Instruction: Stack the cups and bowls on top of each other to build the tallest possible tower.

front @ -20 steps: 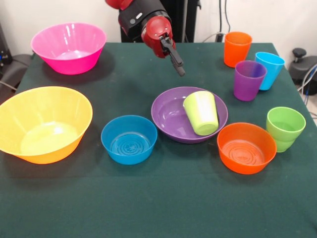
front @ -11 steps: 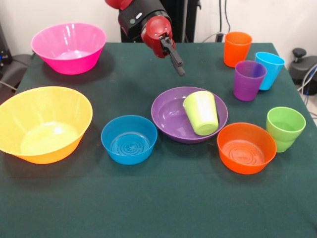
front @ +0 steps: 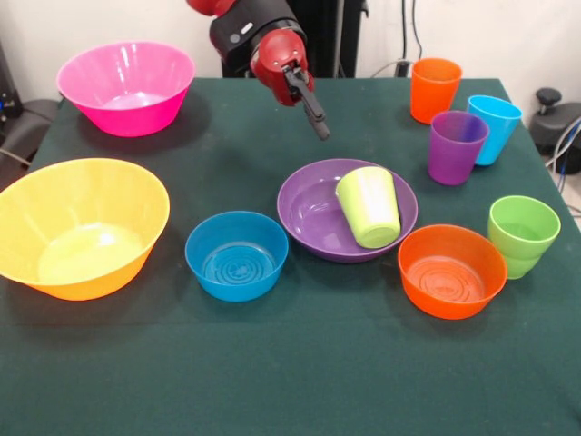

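Meanwhile, the gripper (front: 317,120) is drifting a little toward the pink bowl (front: 126,86) and away from the stack compared with half a second ago, its dark tip now hanging above bare table (front: 300,381) just behind the purple bowl (front: 309,213). Nothing on the table is shifting: the lime-yellow cup (front: 369,206) is lying tipped inside the purple bowl, leaning slightly toward the bowl's near rim, exactly as it was. Judging from that, the arm is probably pulling clear of the two-piece tower to go for the next piece, and the blue bowl (front: 236,255), lying below and to the left of the gripper in this view and just beside the purple bowl, looks like the likeliest candidate. Off to the other side of the gripper, the orange cup (front: 435,89), purple cup (front: 456,146) and light blue cup (front: 496,127) are standing close together, with the green cup (front: 523,234) and the orange bowl (front: 451,270) nearer the camera; the big yellow bowl (front: 80,227) is sitting well apart on the pink bowl's side. Whether the fingers are spread or closed cannot be told, since they are showing only as one thin dark prong seen edge-on, though nothing is visibly held. The arm itself is being cut off by the top edge.
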`<action>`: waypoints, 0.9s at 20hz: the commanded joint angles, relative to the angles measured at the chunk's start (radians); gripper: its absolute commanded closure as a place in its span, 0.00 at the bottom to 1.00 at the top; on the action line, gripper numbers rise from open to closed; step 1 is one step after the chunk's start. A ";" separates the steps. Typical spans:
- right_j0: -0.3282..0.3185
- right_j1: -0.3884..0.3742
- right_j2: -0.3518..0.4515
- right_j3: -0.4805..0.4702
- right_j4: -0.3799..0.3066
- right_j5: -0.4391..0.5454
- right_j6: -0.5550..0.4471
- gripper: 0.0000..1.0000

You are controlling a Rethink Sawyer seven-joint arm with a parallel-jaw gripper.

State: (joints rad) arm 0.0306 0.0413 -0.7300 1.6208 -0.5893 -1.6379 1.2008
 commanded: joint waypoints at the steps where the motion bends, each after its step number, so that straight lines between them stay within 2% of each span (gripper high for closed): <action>1: -0.015 0.037 0.089 -0.127 0.003 0.174 0.092 0.00; 8: -0.011 0.058 0.086 -0.142 -0.001 0.196 0.089 0.00; 18: -0.020 0.076 0.094 -0.160 -0.030 0.164 0.104 0.00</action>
State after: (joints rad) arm 0.0242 0.0856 -0.7307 1.5851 -0.5891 -1.6139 1.2008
